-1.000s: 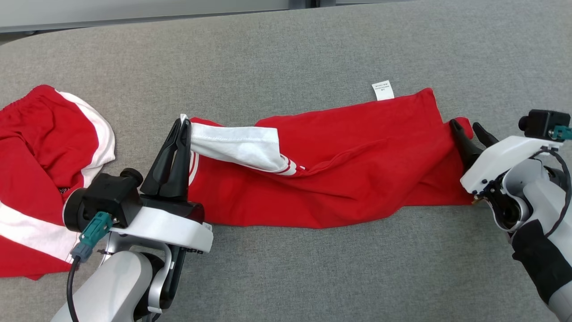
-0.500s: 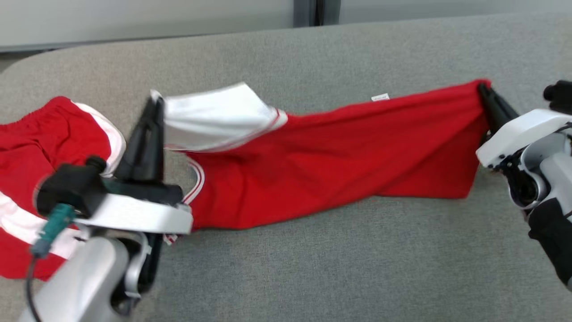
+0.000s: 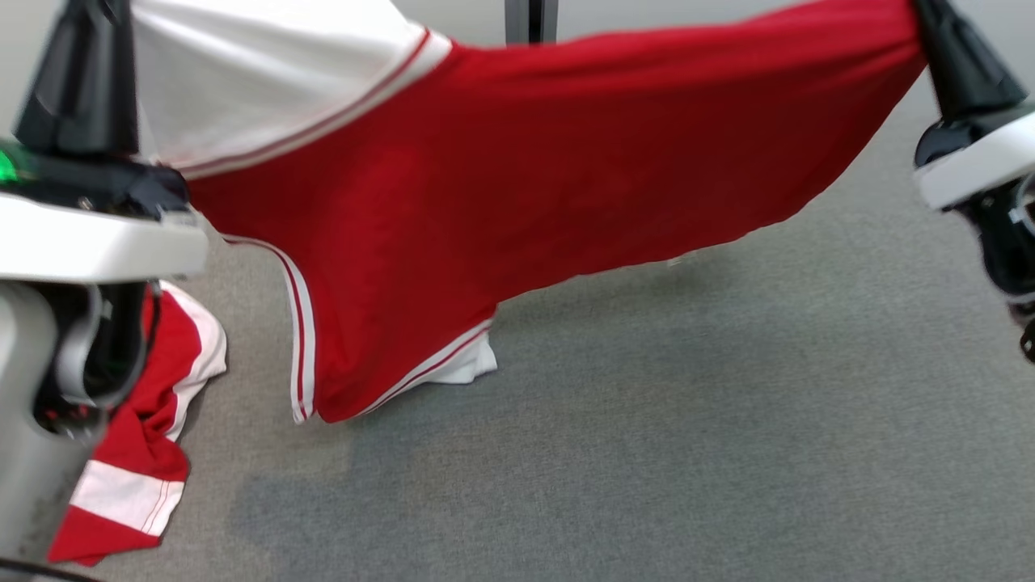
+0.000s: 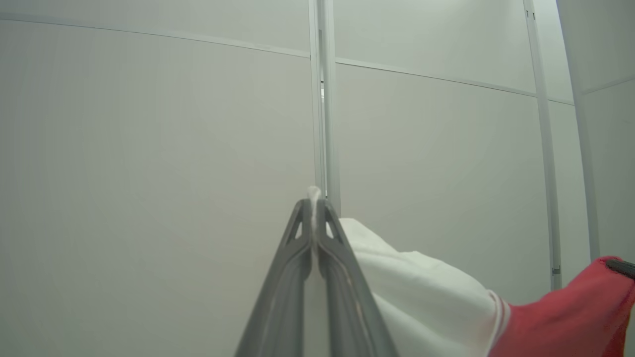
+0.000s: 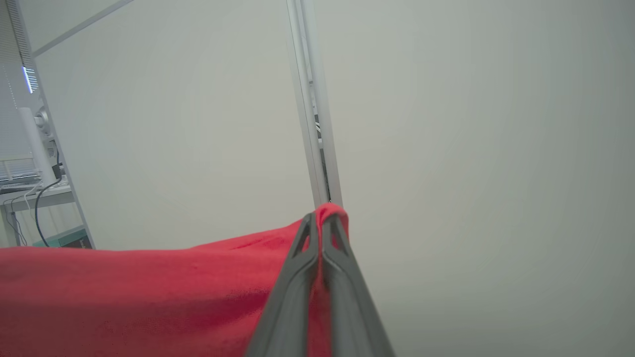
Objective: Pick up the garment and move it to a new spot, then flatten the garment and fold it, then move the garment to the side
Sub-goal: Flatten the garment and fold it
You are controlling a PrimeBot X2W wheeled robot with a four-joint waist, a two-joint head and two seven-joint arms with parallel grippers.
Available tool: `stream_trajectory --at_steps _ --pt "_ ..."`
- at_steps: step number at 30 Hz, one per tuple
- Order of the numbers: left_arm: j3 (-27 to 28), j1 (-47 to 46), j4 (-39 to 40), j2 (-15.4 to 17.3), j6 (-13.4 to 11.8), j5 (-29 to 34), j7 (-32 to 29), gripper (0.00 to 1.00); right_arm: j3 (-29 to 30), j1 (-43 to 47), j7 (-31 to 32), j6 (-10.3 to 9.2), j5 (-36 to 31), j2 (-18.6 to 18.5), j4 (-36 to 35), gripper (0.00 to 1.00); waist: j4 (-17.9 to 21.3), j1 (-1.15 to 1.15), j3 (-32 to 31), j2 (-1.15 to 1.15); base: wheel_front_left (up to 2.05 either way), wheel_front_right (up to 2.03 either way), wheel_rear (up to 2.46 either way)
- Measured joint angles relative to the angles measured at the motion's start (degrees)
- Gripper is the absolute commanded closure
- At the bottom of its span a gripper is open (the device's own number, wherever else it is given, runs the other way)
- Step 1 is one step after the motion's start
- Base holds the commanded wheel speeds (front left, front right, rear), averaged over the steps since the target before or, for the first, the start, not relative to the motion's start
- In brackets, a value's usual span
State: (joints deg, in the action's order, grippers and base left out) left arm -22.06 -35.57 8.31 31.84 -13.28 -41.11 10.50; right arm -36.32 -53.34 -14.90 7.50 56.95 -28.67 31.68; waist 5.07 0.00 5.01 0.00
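Grip: garment (image 3: pixel 566 162) is clamped at both ends by left gripper (image 4: pixel 313 202) and right gripper (image 5: pixel 322 220) | Risk: thinly pinched edges may be pulled free if stretched

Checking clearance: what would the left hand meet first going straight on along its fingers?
The left hand, shut on the garment, would probably meet the pale wall near its joint strip; depth unclear.
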Motion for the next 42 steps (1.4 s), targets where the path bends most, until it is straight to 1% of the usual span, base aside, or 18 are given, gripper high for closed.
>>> stream_trajectory --at_steps 4,8,13,16,19,23,25,27,30,34,36,37,39,42 --pt "0.6 -5.0 -1.8 1.0 2.2 -1.3 -2.1 1.00 1.0 -2.5 0.0 0.00 0.5 -1.8 -2.9 1.00 0.9 0.00 -2.5 0.00 0.00 0.00 0.00" --pt "0.6 -10.2 -3.6 1.7 4.1 -1.9 -4.9 1.00 2.9 -5.7 0.9 0.00 0.5 -3.6 -3.0 1.00 1.3 0.00 -4.5 0.00 0.00 0.00 0.00" --pt "0.3 -15.7 -5.6 2.1 5.7 -2.6 -8.1 1.00 4.8 -8.7 3.0 0.00 -0.7 -5.0 -3.2 1.00 1.2 0.00 -5.8 0.00 0.00 0.00 0.00" --pt "-0.7 -18.1 -7.6 2.1 7.0 -2.8 -9.4 1.00 4.9 -9.0 4.6 0.00 -1.5 -4.7 -3.0 1.00 1.2 0.00 -5.8 0.00 0.00 0.00 0.00" --pt "-1.7 -19.5 -10.3 1.9 8.3 -2.6 -9.8 1.00 4.8 -9.0 5.6 0.00 -2.1 -3.7 -2.5 1.00 1.3 0.00 -5.3 0.00 0.00 0.00 0.00" --pt "-4.1 -22.8 -15.3 1.6 10.0 -0.5 -10.3 1.00 3.8 -9.7 6.6 0.00 -4.2 -2.0 0.3 1.00 1.4 0.00 -3.8 0.00 0.00 0.00 0.00" --pt "-5.6 -25.5 -18.7 1.2 11.0 1.2 -10.4 1.00 2.8 -11.1 6.7 0.00 -7.2 -1.4 2.7 1.00 1.4 0.00 -2.6 0.00 0.00 0.00 0.00" --pt "-7.1 -29.0 -22.8 0.3 12.0 3.4 -10.2 1.00 2.4 -13.2 6.6 0.00 -8.5 0.4 5.3 1.00 1.4 0.00 -1.0 0.00 0.00 0.00 0.00" --pt "-9.0 -35.4 -29.4 -1.3 13.4 6.8 -8.8 1.00 1.6 -17.7 5.6 0.00 -12.3 3.1 10.1 1.00 1.3 0.00 2.0 0.00 0.00 0.00 0.00" --pt "-11.4 -46.0 -37.8 -4.5 14.8 12.2 -3.9 1.00 0.9 -25.8 3.3 0.00 -16.3 6.4 16.7 1.00 1.1 0.00 7.1 0.00 0.00 0.00 0.00" --pt "-12.4 -51.5 -42.1 -6.4 14.9 14.8 -0.7 1.00 1.4 -30.3 2.0 0.00 -18.4 7.5 20.4 1.00 1.0 0.00 10.1 0.00 0.00 0.00 0.00" --pt "-13.1 -56.8 -46.0 -7.9 15.2 17.3 1.9 1.00 2.8 -35.2 0.6 0.00 -20.9 8.2 23.5 1.00 0.8 0.00 13.3 0.00 0.00 0.00 0.00" --pt "-13.8 -61.4 -49.2 -9.3 15.0 19.6 3.5 1.00 4.9 -39.8 0.1 0.00 -24.4 8.4 24.6 1.00 0.7 0.00 16.5 0.00 0.00 0.00 0.00" --pt "-14.3 -67.6 -51.9 -10.4 15.0 22.8 4.3 1.00 11.7 -44.8 -0.1 0.00 -30.2 8.0 20.3 1.00 0.4 0.00 21.6 0.00 0.00 0.00 0.00"
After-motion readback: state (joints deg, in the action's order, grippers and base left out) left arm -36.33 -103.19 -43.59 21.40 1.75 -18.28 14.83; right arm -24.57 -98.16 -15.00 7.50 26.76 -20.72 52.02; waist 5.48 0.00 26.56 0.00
